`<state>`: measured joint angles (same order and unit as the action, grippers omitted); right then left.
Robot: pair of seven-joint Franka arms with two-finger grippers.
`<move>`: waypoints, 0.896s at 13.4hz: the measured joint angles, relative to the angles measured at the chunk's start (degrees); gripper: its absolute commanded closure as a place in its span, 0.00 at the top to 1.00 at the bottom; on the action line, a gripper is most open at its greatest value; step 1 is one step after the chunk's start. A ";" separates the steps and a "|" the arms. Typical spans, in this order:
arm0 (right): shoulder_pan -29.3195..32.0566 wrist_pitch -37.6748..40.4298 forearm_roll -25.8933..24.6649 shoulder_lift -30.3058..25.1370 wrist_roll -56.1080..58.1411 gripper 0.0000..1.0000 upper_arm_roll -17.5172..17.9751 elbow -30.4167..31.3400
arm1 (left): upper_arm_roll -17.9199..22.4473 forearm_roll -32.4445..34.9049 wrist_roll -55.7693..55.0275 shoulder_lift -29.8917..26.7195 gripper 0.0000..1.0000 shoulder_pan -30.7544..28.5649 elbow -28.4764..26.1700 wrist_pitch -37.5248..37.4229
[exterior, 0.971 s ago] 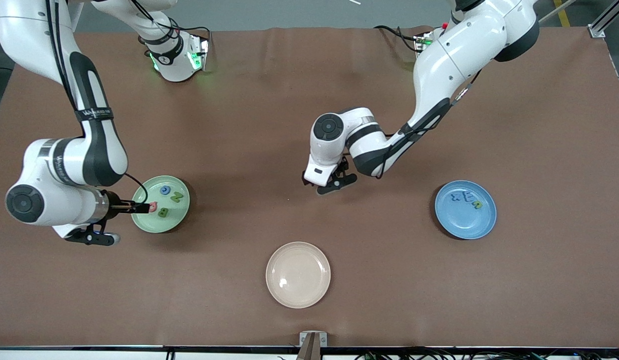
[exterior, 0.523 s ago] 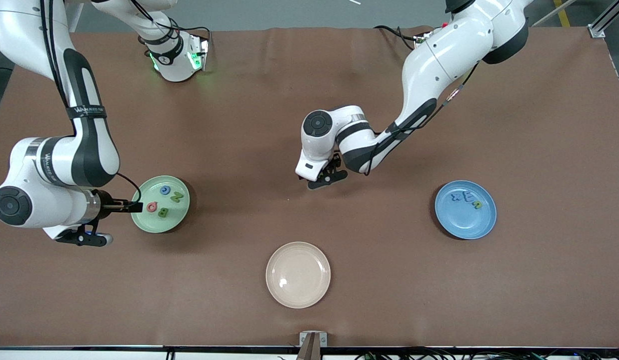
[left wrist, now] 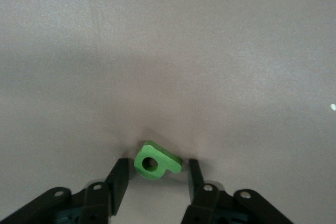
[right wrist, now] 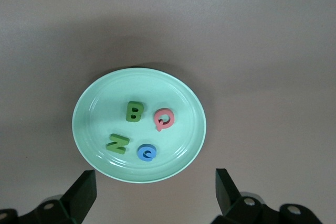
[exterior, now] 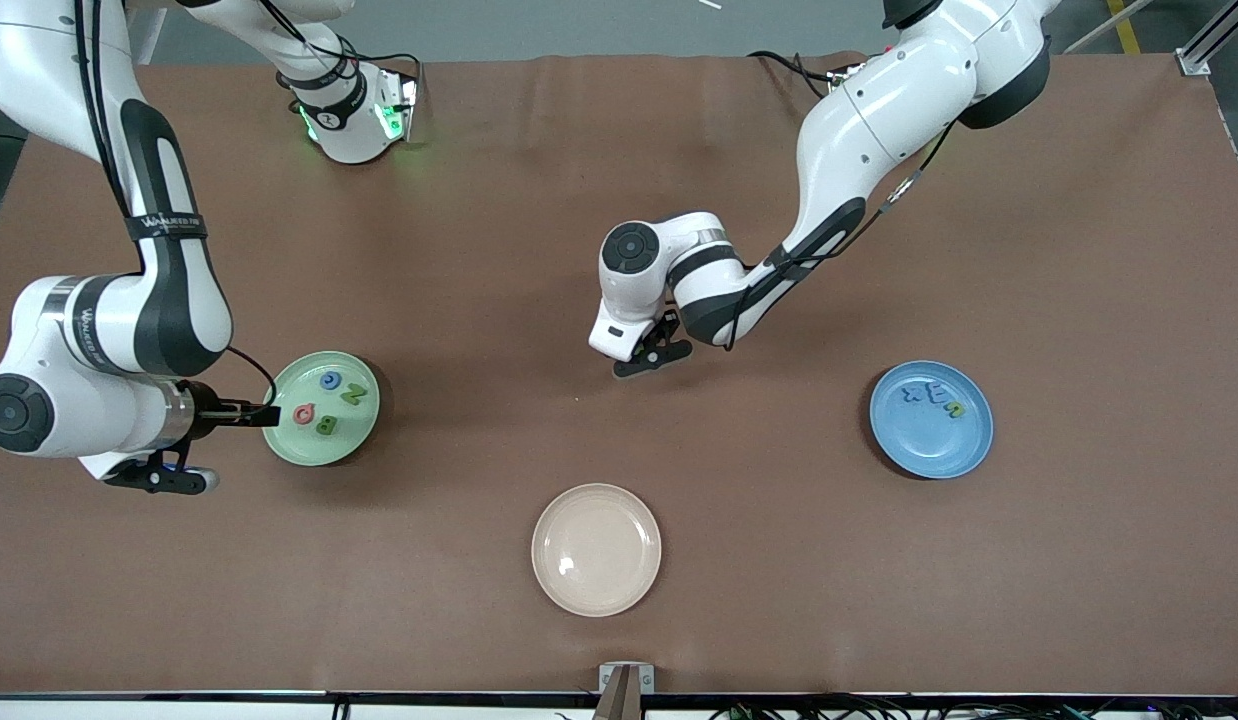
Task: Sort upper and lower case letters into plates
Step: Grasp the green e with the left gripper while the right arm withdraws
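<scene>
Pale green plate (right wrist: 139, 124), toward the right arm's end of the table, holds letters B (right wrist: 134, 112), Q (right wrist: 164, 119), N (right wrist: 117, 144) and C (right wrist: 146, 153). Right gripper (right wrist: 153, 192) hangs spread wide over its rim. Blue plate (exterior: 931, 419), toward the left arm's end, holds several letters, including a legible E (exterior: 936, 395). Left gripper (left wrist: 155, 182) brackets a green letter (left wrist: 156, 161) on the table; grip unclear. The cream plate (exterior: 596, 549) sits nearest the camera.
</scene>
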<state>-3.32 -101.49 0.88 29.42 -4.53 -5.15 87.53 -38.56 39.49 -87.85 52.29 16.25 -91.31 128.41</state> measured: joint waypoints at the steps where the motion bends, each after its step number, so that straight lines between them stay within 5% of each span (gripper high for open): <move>1: 0.71 1.02 0.00 -0.37 0.99 1.00 -0.06 -0.18 | 0.00 0.00 0.01 0.00 0.51 -0.05 0.00 -0.01; 5: 3.11 4.06 0.00 -2.58 2.41 1.00 -0.11 -0.98 | 0.24 0.00 0.91 -0.01 0.49 -0.09 0.12 -0.03; 12: 2.89 15.09 -0.07 -4.29 2.56 1.00 0.41 -11.35 | 0.57 0.00 1.20 -0.15 0.24 -0.03 0.44 -0.11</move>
<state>-0.43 -86.40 0.80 25.12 -1.97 -4.75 76.18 -37.99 39.49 -86.65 52.14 16.22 -90.87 128.30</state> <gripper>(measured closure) 0.000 0.612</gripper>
